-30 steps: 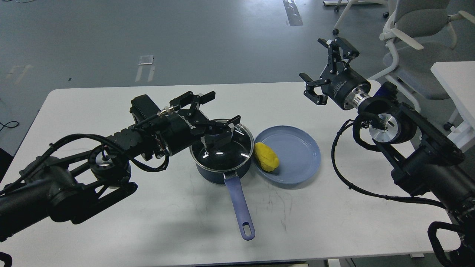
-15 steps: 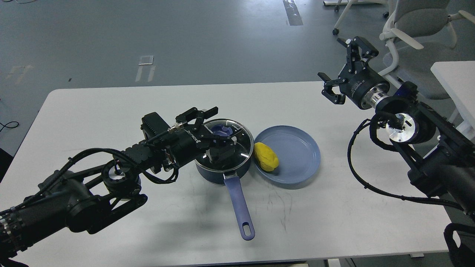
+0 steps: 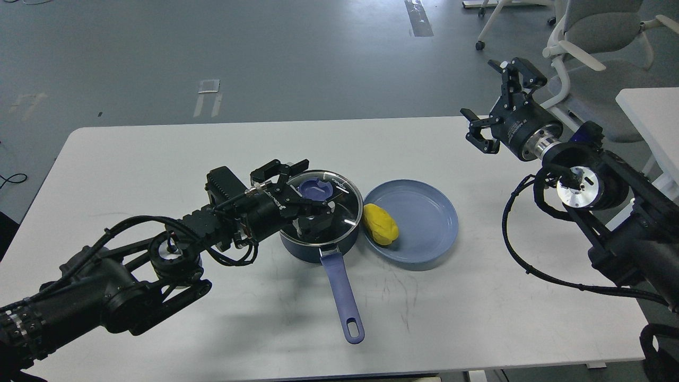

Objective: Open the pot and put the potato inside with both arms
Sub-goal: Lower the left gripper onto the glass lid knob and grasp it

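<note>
White bench (image 3: 159, 154), rounded corners, faint scuff marks on its near part. Blue plate (image 3: 424, 223) on it, right of centre. Grey floor (image 3: 265, 53) behind, with a pale tape patch (image 3: 208, 86) and a darker strip (image 3: 419, 18) near the top edge. Grey office chair (image 3: 599, 42) with white frame at top right, several black casters (image 3: 479, 45) visible. Second white tabletop (image 3: 650, 119) at the right edge. Black cable (image 3: 11, 178) on the floor, far left.

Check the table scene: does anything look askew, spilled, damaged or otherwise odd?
Nothing stands out. The glass lid sits level on the pot, the potato lies whole on the blue plate, and the table shows no spill.
</note>
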